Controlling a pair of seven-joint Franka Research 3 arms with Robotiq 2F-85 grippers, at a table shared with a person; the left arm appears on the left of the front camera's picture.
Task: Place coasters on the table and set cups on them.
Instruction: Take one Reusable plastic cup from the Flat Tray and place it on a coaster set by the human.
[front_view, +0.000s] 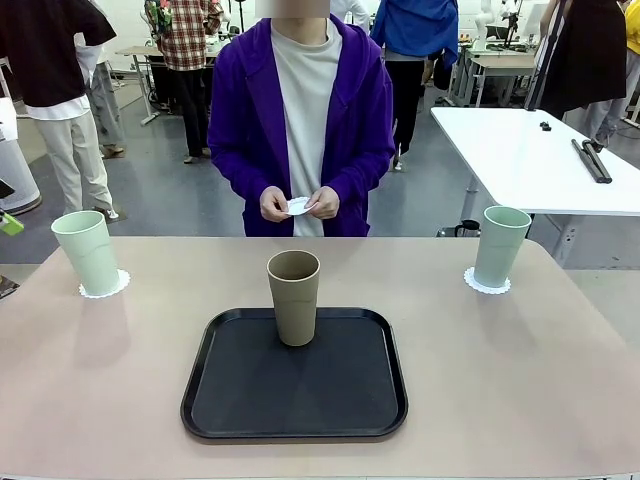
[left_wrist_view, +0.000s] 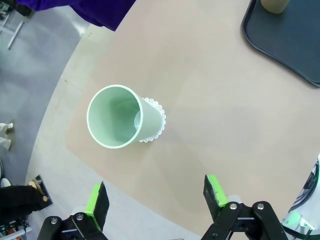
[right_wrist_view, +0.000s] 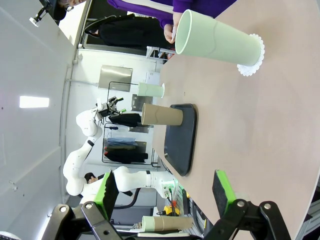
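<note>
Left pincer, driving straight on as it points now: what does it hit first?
Most likely the bare table, just beside the mint cup on its coaster. The left pincer, open, points down, and the cup sits off its line; depth is unclear, so it might clip the coaster's edge.

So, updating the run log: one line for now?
mint cups on coasters | tan cup on tray | hands hold coaster | end effectors open

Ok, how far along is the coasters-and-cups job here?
Done: the left mint cup stands on the left coaster, the right mint cup on the right coaster, both on the table. In hand: the person's hands hold a third coaster. Left: the tan cup stands on the black tray, no coaster under it. The left end effector and right end effector are open, empty.
</note>
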